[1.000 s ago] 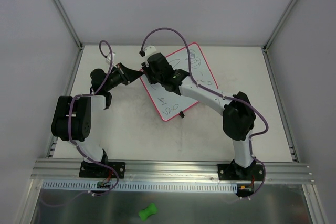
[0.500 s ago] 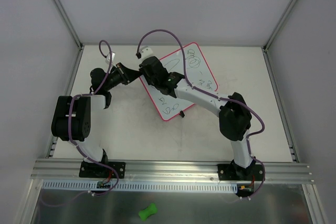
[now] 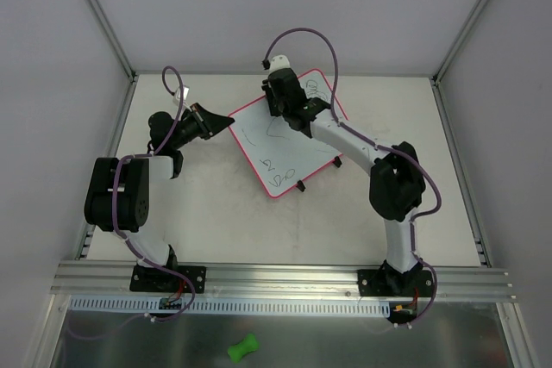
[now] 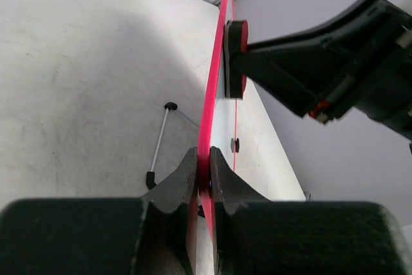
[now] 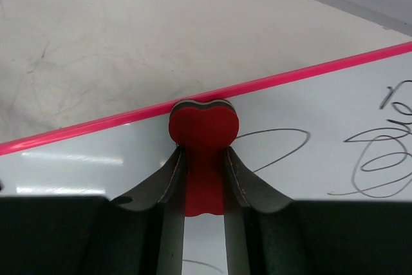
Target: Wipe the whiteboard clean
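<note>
A: Table (image 3: 207,213) was white, walled on three sides. Board (image 3: 259,148) lay mid-table, turned diamond-wise, its left corner at the left gripper (image 4: 203,162).

B: What changed?

A: Over the last second the right arm swung off the board's left part and up to its far edge. Board hardly shifted.

B: Meaning?

A: Looked like a wipe mid-sweep. Scribbles (image 3: 278,170) were left on the near half and by the far corner, so I'd judge it unfinished.

B: Jaws?

A: Left jaws were pinched on the pink rim (image 5: 290,75), board edge between them, steadying it. Right gripper (image 5: 204,156) was clamped on the red eraser (image 5: 203,123), whose head sat on the board face, just inside the far rim. More scribbles lay right of it.
</note>
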{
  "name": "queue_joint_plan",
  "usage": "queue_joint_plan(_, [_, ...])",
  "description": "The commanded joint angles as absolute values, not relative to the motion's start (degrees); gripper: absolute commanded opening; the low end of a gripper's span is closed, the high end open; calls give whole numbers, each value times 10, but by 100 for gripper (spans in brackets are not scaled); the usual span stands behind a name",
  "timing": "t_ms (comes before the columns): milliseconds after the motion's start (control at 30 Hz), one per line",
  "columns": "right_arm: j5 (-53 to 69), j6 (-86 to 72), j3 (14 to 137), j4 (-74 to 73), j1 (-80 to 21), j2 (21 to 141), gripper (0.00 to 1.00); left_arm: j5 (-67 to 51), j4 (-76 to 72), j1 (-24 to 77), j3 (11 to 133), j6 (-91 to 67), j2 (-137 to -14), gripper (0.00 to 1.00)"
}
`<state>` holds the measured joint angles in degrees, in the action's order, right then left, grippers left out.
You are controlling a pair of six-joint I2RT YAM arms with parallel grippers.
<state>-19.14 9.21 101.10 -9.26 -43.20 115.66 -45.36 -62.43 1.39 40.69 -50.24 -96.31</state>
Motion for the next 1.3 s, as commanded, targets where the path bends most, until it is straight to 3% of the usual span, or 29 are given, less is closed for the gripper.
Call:
queue_joint_plan(0, [-186, 79, 999, -121, -384, 1159, 0, -497, -662, 14, 420, -482, -937, 0])
queue_joint_plan(333, [-162, 130, 916, -47, -424, 1105, 0, -500, -662, 15, 422, -484, -937, 0])
queue_joint_plan(733, [-149, 215, 916, -39, -541, 1115, 0, -503, -662, 16, 422, -487, -935, 0])
queue_joint_plan(1267, [-171, 185, 883, -64, -552, 1113, 0, -504, -655, 16, 423, -483, -927, 0])
